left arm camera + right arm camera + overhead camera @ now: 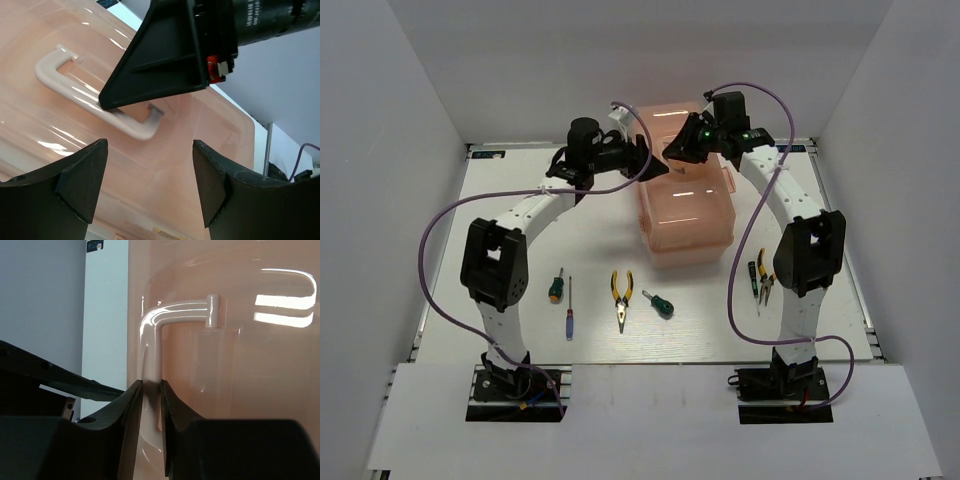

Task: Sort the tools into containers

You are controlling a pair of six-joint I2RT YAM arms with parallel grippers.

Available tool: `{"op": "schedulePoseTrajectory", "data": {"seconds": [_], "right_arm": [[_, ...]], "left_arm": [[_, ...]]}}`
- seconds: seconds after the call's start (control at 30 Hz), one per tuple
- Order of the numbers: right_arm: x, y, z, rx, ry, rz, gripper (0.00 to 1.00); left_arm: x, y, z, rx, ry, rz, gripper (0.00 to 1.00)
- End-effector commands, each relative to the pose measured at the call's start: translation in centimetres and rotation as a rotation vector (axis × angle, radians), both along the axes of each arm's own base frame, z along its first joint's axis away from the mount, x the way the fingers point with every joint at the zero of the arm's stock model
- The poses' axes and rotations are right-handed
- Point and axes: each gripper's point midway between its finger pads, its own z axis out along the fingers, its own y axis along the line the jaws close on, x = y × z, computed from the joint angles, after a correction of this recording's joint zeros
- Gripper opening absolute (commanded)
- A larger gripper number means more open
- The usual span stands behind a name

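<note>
As the top view runs from left to right, four tools lie in a row on the table [610, 240] in front of my bases. First is an orange-green stubby screwdriver [556, 287], and just right of it a blue screwdriver [569, 312]. Then come yellow pliers [622, 299] and a green stubby screwdriver [659, 304]. All four sit at lower centre, apart from one another and outside the toolbox [685, 225], which stands right of centre and farther back. My left gripper [647, 160] hangs at the box's upper left corner. My right gripper [673, 150] is just beside it, over the far end of the box. Right of the box, beside my right arm, a dark green screwdriver [753, 277] and a second pliers [765, 285] lie close together on the table.

In the left wrist view my left fingers [80, 185] stand wide apart with nothing between them, above the pink lid [190, 165]. The white handle [70, 85] crosses the upper left, and one black finger of my right gripper comes down onto it from upper centre.

In the right wrist view my right jaws are clamped on the handle's bar at lower centre. From there the handle rises and bends right across the lid. Whether the lid is lifted off the box, I cannot tell.
</note>
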Motion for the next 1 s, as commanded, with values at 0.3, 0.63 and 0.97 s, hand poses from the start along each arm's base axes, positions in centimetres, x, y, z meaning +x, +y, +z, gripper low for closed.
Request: {"op": "schedulePoseTrajectory", "data": {"seconds": [0.3, 0.63, 0.97], "right_arm": [[-1.0, 1.3, 5.1, 0.140, -0.055, 0.068, 0.26], [0.1, -1.7, 6.2, -0.008, -0.171, -0.001, 0.42], [2.8, -13.1, 9.6, -0.411, -0.419, -0.295, 0.48]], "left_arm": [[2.0, -1.9, -0.8, 0.127, 0.086, 0.139, 0.79], [2.8, -3.0, -3.9, 0.175, 0.204, 0.213, 0.70], [3.7, -2.5, -3.9, 0.173, 0.237, 0.284, 0.57]]}}
